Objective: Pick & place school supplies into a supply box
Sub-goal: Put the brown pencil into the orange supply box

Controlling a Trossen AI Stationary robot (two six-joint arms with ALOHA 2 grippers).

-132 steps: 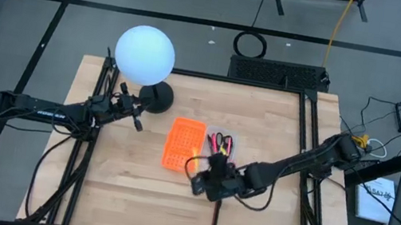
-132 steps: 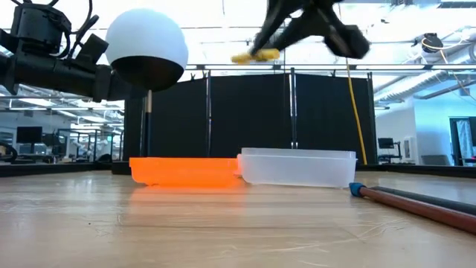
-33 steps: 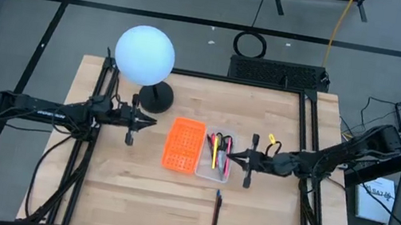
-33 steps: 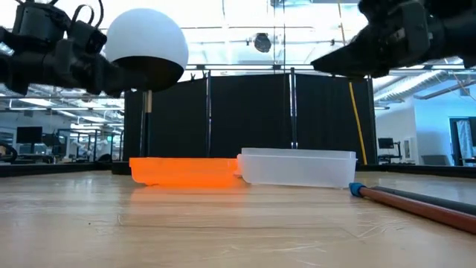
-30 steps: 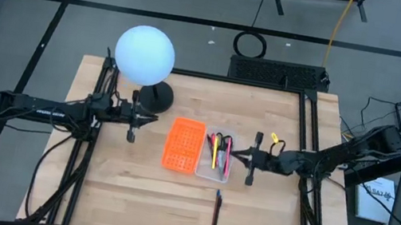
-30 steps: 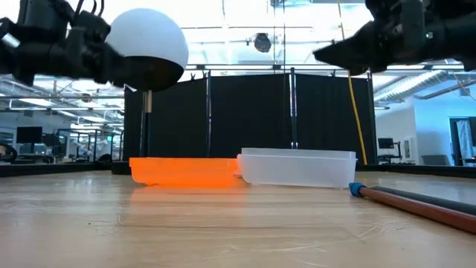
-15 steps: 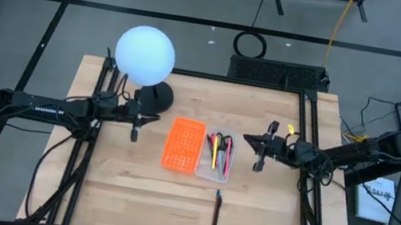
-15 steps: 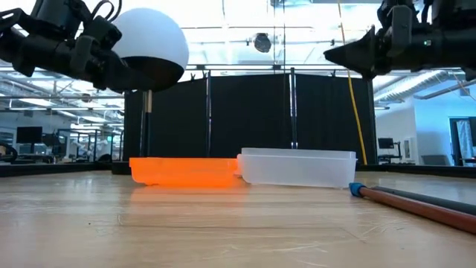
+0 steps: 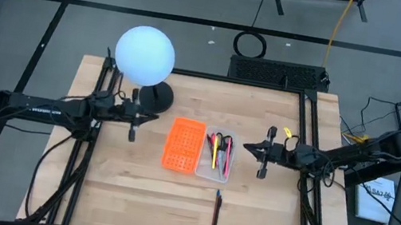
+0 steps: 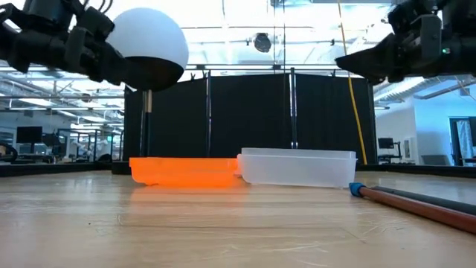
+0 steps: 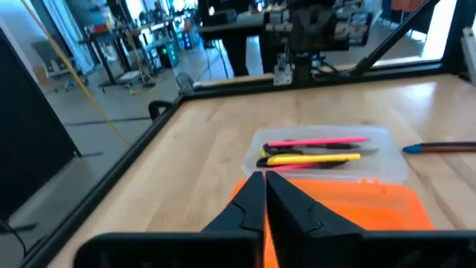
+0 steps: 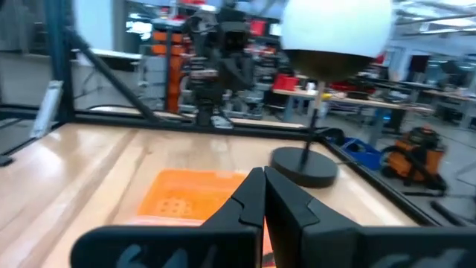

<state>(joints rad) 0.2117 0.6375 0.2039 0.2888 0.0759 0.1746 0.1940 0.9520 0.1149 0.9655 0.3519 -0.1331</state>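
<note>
The clear supply box (image 9: 215, 154) lies mid-table and holds a pink-red pen (image 11: 316, 141), a yellow pen (image 11: 309, 158) and dark ones beside them; the scissors lie in it too. A red-brown pen with a blue tip and a black pen lie side by side on the wood nearer the near edge, also seen in the low view as the pens (image 10: 416, 205). My left gripper (image 9: 145, 117) hovers shut, left of the orange tray. My right gripper (image 9: 248, 146) hovers shut, just right of the supply box. Neither gripper holds anything.
An orange perforated tray (image 9: 183, 144) lies against the supply box's left side. A lamp with a white globe (image 9: 145, 54) stands on a black base (image 9: 156, 99) at the far left, close to my left gripper. Bare wood lies on either side of the loose pens.
My right gripper has drawn back from beside the supply box toward the table's right edge, staying raised and shut. The yellow pen has been put into the box, and the loose pens have kept still.
</note>
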